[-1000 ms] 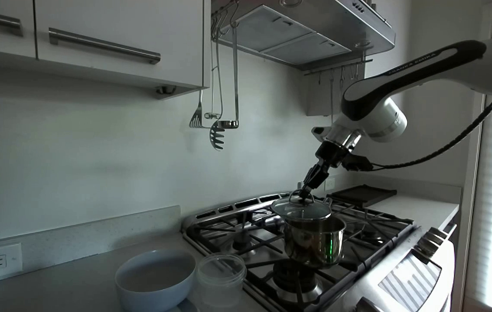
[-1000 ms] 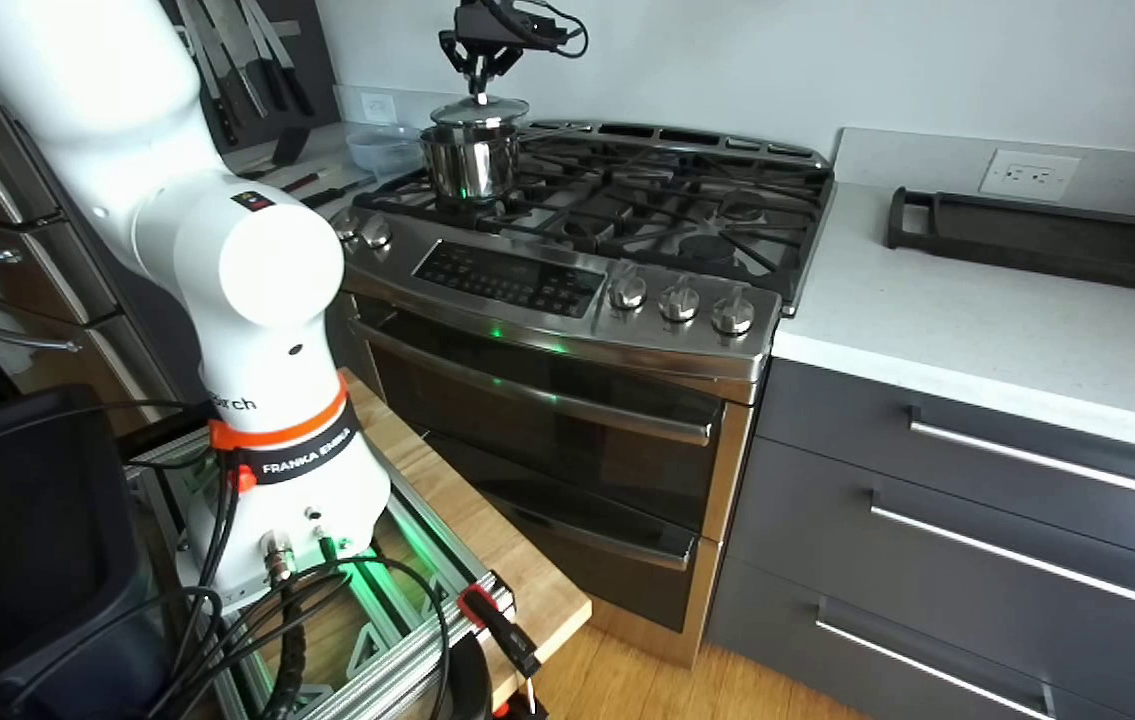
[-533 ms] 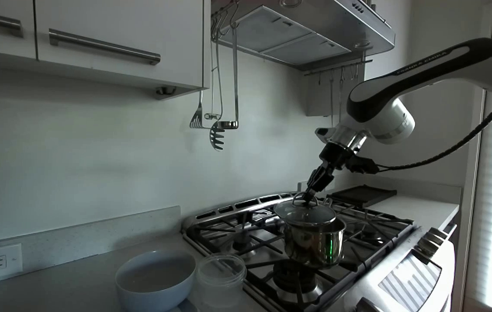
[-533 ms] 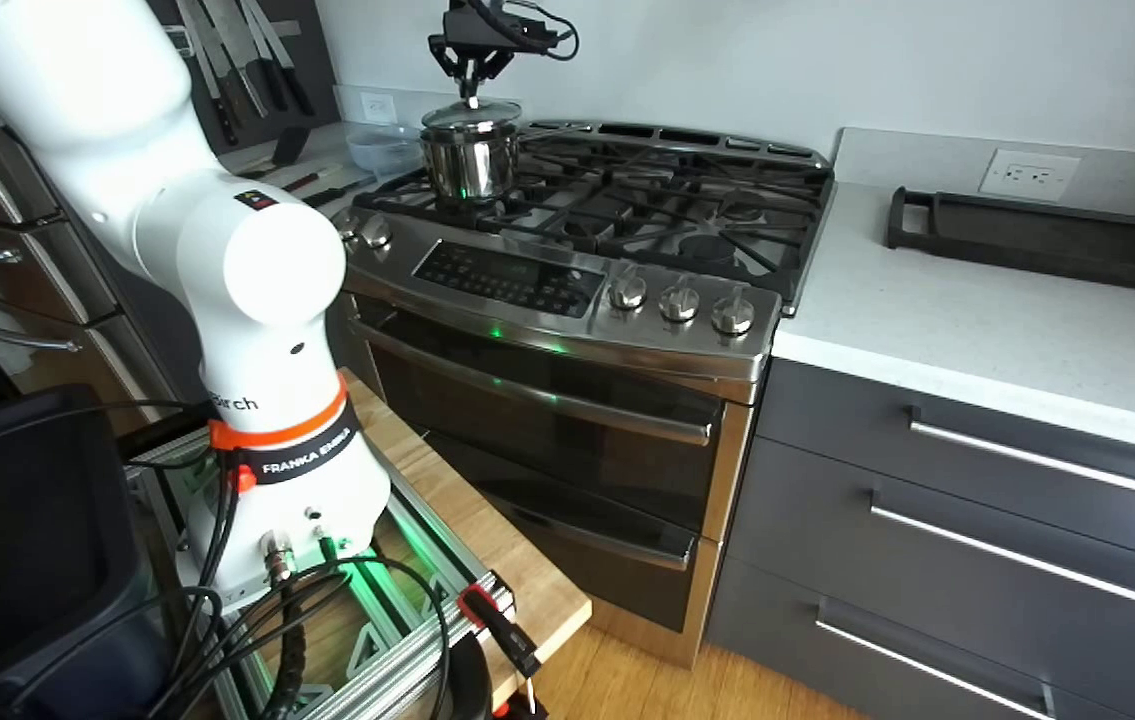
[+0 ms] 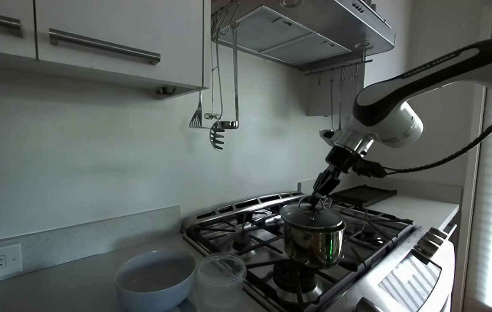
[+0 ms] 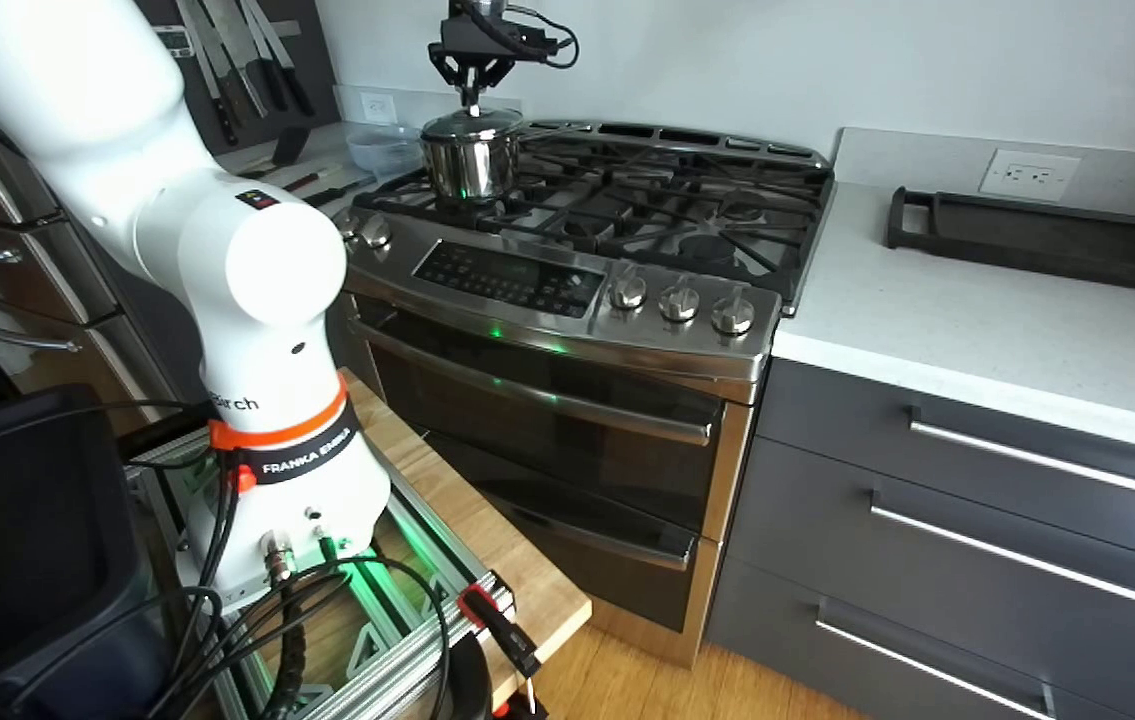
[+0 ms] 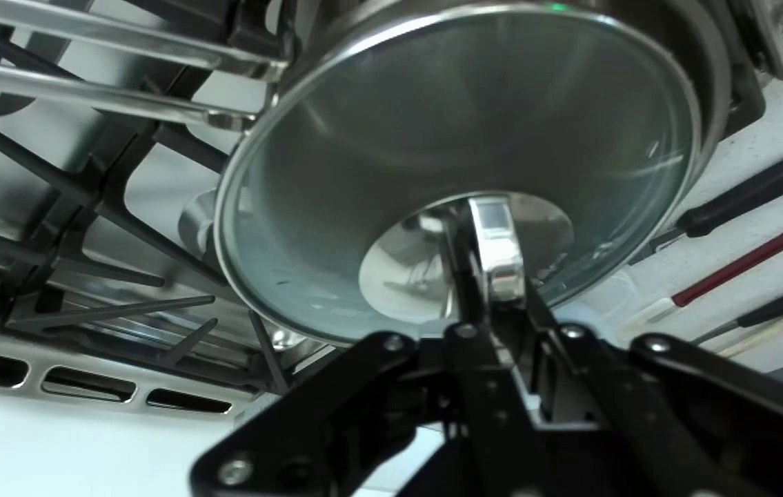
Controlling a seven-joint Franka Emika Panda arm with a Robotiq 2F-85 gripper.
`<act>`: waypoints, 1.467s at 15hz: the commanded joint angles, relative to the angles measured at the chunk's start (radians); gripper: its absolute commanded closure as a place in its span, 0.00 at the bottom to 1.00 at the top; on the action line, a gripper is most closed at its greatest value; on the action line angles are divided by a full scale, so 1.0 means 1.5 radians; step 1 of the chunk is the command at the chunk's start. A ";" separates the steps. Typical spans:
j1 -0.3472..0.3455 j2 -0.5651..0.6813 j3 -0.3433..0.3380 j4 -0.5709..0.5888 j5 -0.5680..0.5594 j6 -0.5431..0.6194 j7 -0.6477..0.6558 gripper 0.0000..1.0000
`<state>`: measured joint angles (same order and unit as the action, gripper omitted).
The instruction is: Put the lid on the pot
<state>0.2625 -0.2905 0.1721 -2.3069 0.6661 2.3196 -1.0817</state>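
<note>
The glass lid [image 5: 304, 219] with a steel rim lies over the mouth of the steel pot [image 5: 314, 247]. My gripper [image 5: 314, 202] is shut on the lid's upright steel loop handle [image 7: 498, 241], one finger on each side of it, as the wrist view shows at the gripper [image 7: 494, 276]. In an exterior view the lid [image 6: 472, 124] looks level on the pot [image 6: 472, 170]. In the wrist view the lid [image 7: 336, 152] sits slightly off-centre, with the pot's rim [image 7: 714, 76] showing beyond it. I cannot tell whether it is seated all round.
The pot stands on the stove grates [image 6: 617, 190]; its long handle [image 7: 108, 100] points sideways. A white bowl [image 5: 154, 299] and clear tub [image 5: 221, 286] stand on the counter. Knives [image 7: 753, 259] lie beside the stove. A black griddle [image 6: 1057, 235] is on the far-side counter.
My gripper has moved down and sideways with the lid. The lid was just above the pot, slightly off-centre, and is now over its rim. The pot has not moved.
</note>
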 commanded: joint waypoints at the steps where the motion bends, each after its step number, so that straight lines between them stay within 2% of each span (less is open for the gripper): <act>1: 0.018 -0.018 -0.014 -0.024 0.027 0.039 -0.005 0.96; 5: 0.029 -0.017 -0.020 -0.027 0.060 0.048 -0.015 0.96; 8: 0.032 -0.020 -0.021 -0.029 0.067 0.025 -0.015 0.96; 22: 0.019 -0.035 -0.019 -0.030 0.005 -0.025 0.025 0.96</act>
<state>0.2926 -0.3053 0.1479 -2.3315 0.7082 2.3156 -1.0728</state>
